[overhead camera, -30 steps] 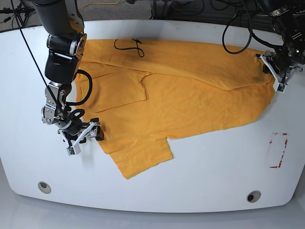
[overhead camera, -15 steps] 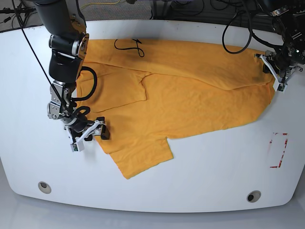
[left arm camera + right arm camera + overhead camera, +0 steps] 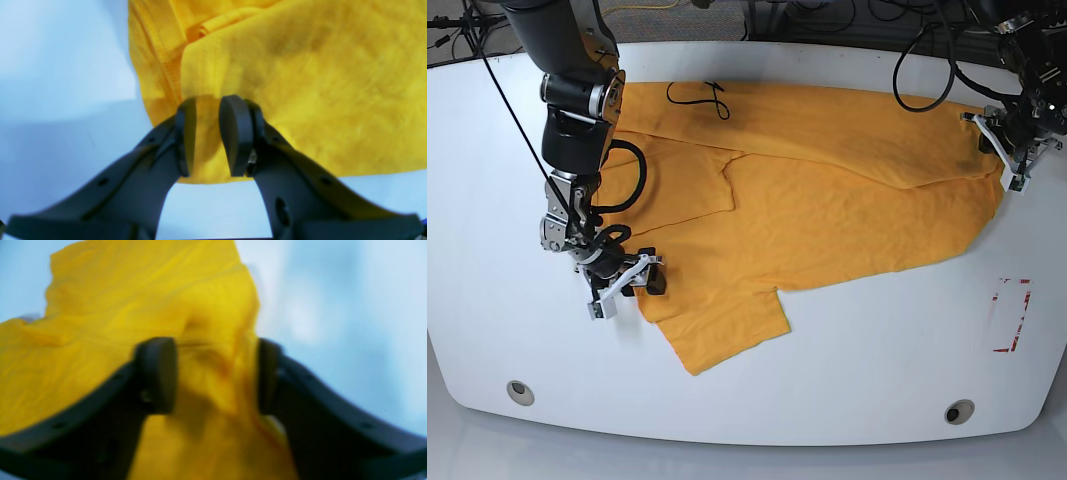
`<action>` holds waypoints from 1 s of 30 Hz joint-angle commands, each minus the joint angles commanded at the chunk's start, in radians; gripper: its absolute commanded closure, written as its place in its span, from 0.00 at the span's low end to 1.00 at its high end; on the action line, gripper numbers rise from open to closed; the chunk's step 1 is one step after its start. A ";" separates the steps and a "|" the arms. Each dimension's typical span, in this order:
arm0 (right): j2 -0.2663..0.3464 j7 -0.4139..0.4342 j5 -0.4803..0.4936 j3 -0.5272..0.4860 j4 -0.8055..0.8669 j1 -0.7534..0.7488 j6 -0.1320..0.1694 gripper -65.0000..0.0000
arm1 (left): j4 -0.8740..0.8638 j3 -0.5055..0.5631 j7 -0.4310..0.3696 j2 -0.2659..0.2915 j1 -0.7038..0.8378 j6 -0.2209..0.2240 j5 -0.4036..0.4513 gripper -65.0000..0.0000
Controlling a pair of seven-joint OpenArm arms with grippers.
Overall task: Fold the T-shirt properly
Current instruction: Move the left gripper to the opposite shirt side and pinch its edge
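T-shirt (image 3: 827,220) partly folded, w/ wrinkles

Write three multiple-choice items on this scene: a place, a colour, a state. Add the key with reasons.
1. Where is the right pincer?
A) Over the shirt's far edge
B) At the shirt's side near the sleeve
C) Off the table

2. What colour is the shirt?
A) Green
B) White
C) Orange-yellow

3. How does the shirt lie?
A) Partly folded over
B) Rolled up
C) Fully spread

Key:
1 B: the right pincer shows cloth and the side edge between its fingers.
2 C: the T-shirt is orange-yellow throughout.
3 A: a flap covers part of the cloth beneath.
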 joint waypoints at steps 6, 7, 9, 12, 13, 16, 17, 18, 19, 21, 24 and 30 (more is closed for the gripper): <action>0.000 0.000 0.000 -0.026 0.002 0.002 -0.012 0.98 | -0.014 -0.064 0.003 0.000 -0.081 0.000 0.005 0.75; 0.000 0.000 0.000 -0.040 0.002 0.002 -0.012 0.97 | -0.021 -0.068 0.005 0.000 -0.097 0.000 0.005 0.74; 0.002 0.000 0.000 -0.074 0.003 -0.002 -0.012 0.97 | -0.046 -0.068 0.005 -0.002 -0.135 0.000 0.014 0.66; 0.002 0.000 0.000 -0.104 0.005 -0.003 -0.012 0.97 | -0.084 -0.068 0.005 -0.002 -0.204 0.000 0.058 0.49; 0.002 0.000 0.000 -0.107 0.005 -0.003 -0.014 0.97 | -0.103 -0.068 0.005 -0.002 -0.232 0.000 0.081 0.41; 0.002 0.003 0.000 -0.106 0.005 -0.003 -0.014 0.97 | -0.170 -0.068 0.005 0.000 -0.311 0.000 0.117 0.25; 0.002 0.003 0.002 -0.106 0.005 -0.003 -0.014 0.97 | -0.181 -0.068 0.005 0.000 -0.322 0.000 0.118 0.24; 0.002 0.003 0.002 -0.106 0.005 -0.003 -0.014 0.97 | -0.218 -0.068 0.002 0.000 -0.354 0.001 0.121 0.24; 0.002 0.003 0.002 -0.106 0.005 -0.005 -0.014 0.97 | -0.250 -0.068 0.000 0.000 -0.379 0.010 0.123 0.26; 0.002 0.003 0.002 -0.106 0.005 -0.005 -0.014 0.97 | -0.316 -0.068 -0.009 0.000 -0.422 0.028 0.123 0.28; 0.002 0.003 0.002 -0.106 0.005 -0.005 -0.014 0.97 | -0.430 -0.068 -0.049 0.000 -0.493 0.053 0.123 0.28; 0.002 0.003 0.002 -0.106 0.005 -0.005 -0.014 0.97 | -0.612 -0.068 -0.133 0.000 -0.574 0.059 0.123 0.28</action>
